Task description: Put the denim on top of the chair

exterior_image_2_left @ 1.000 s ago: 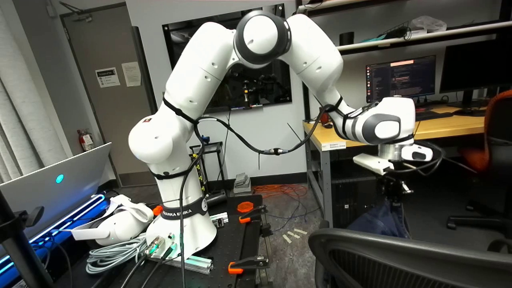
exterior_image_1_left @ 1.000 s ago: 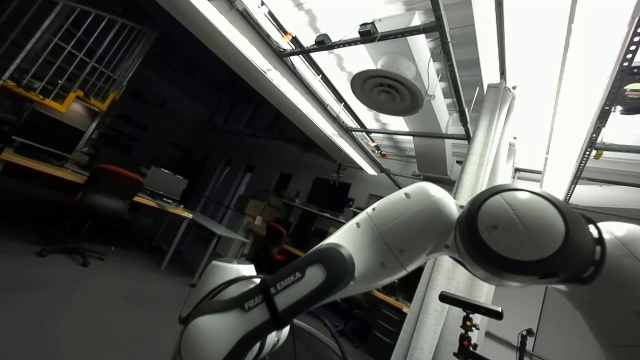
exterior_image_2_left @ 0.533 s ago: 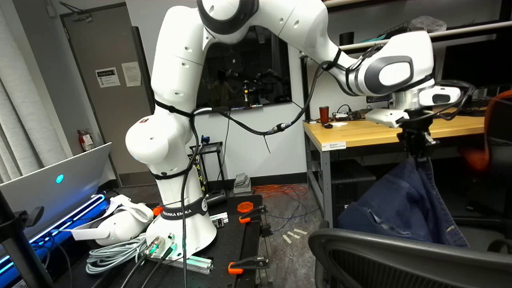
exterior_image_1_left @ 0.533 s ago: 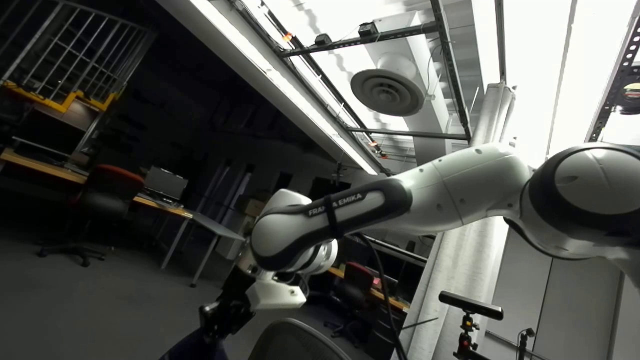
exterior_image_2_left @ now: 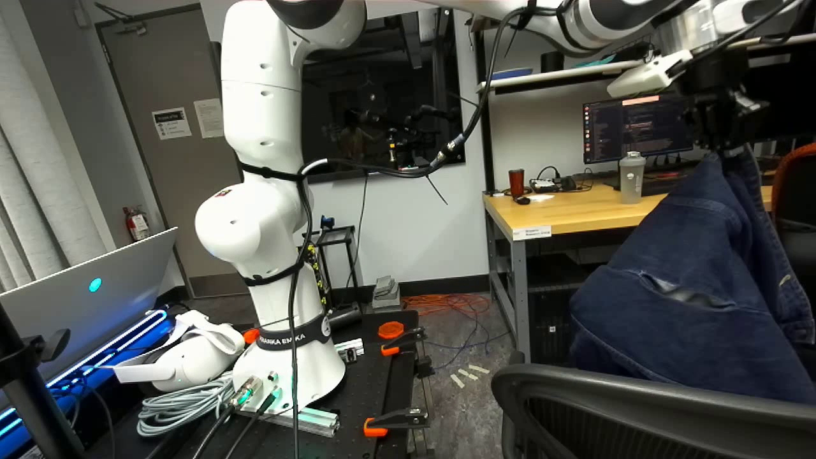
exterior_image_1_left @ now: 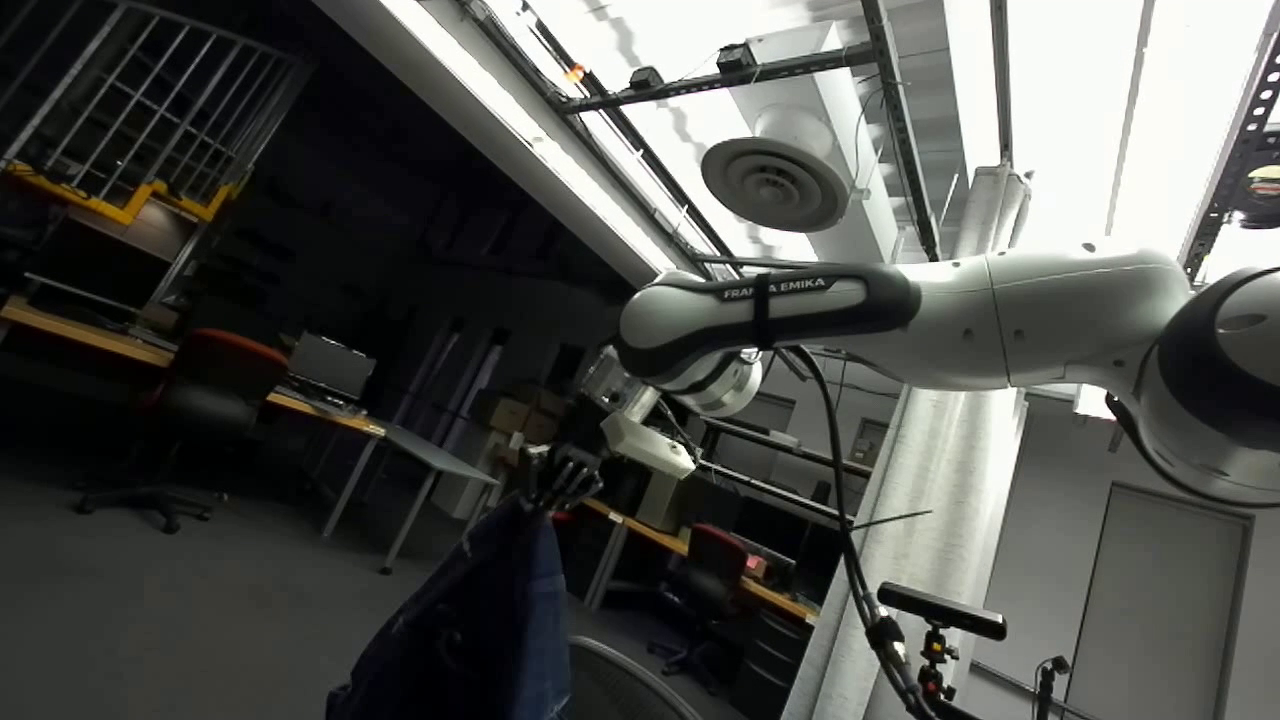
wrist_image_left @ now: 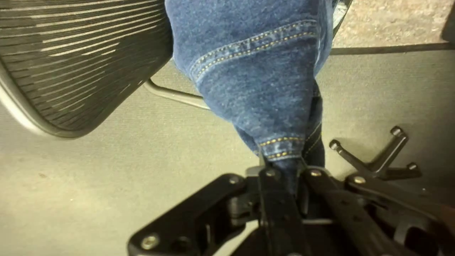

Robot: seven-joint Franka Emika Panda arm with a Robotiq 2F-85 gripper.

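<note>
The denim [exterior_image_2_left: 688, 299] is a large dark blue garment with worn patches. My gripper [exterior_image_2_left: 728, 150] is shut on its top, and it hangs down in folds from the fingers. In an exterior view its lower part is hidden behind the dark grey rounded top of the chair [exterior_image_2_left: 574, 380]. It also hangs in an exterior view [exterior_image_1_left: 480, 620], left of the chair back [exterior_image_1_left: 622, 685]. In the wrist view the denim [wrist_image_left: 259, 81] is bunched between the fingertips of the gripper [wrist_image_left: 282, 161], beside the mesh chair back [wrist_image_left: 81, 67]. Whether they touch, I cannot tell.
A wooden desk [exterior_image_2_left: 574, 213] with a shaker bottle [exterior_image_2_left: 632, 178] and monitor [exterior_image_2_left: 637, 127] stands behind the denim. A black office chair's base [wrist_image_left: 378, 167] is on the floor. Orange-tipped clamps [exterior_image_2_left: 398, 421] grip the black robot table's edge [exterior_image_2_left: 395, 382].
My gripper has risen well up and outward with the denim held. Much more of the denim now shows above the chair back. The chair has not moved.
</note>
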